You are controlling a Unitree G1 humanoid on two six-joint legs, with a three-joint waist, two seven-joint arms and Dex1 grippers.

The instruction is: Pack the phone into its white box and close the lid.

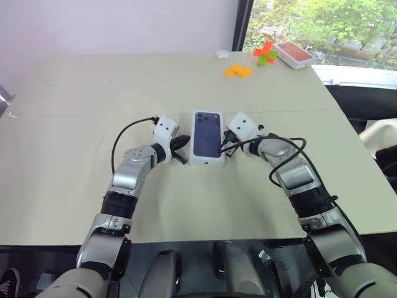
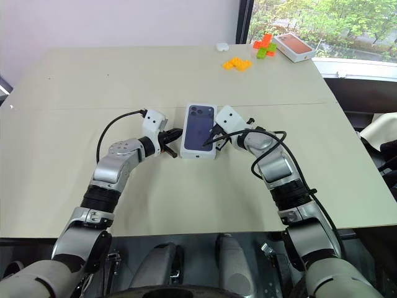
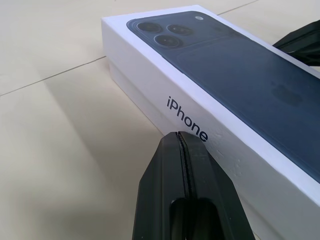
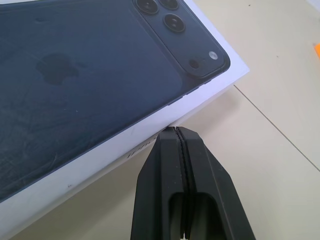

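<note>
The lid (image 1: 207, 135), white with a dark blue phone picture on top, sits on the white box (image 3: 131, 89) in the middle of the table. A thin strip of the box shows under the lid's left side. The phone is hidden. My left gripper (image 1: 184, 143) is shut, its tips against the lid's left side near the printed word (image 3: 187, 116). On the other side my right gripper (image 1: 224, 148) is also shut, its fingertips (image 4: 175, 133) at the lower edge of the lid's right side. Neither gripper holds anything.
An orange-topped white box (image 1: 293, 54) lies at the table's far right corner, with green and orange blocks (image 1: 265, 54) and yellow-orange blocks (image 1: 238, 71) beside it. A small white object (image 1: 222, 54) rests near the far edge. The table's right edge (image 1: 356, 143) is close.
</note>
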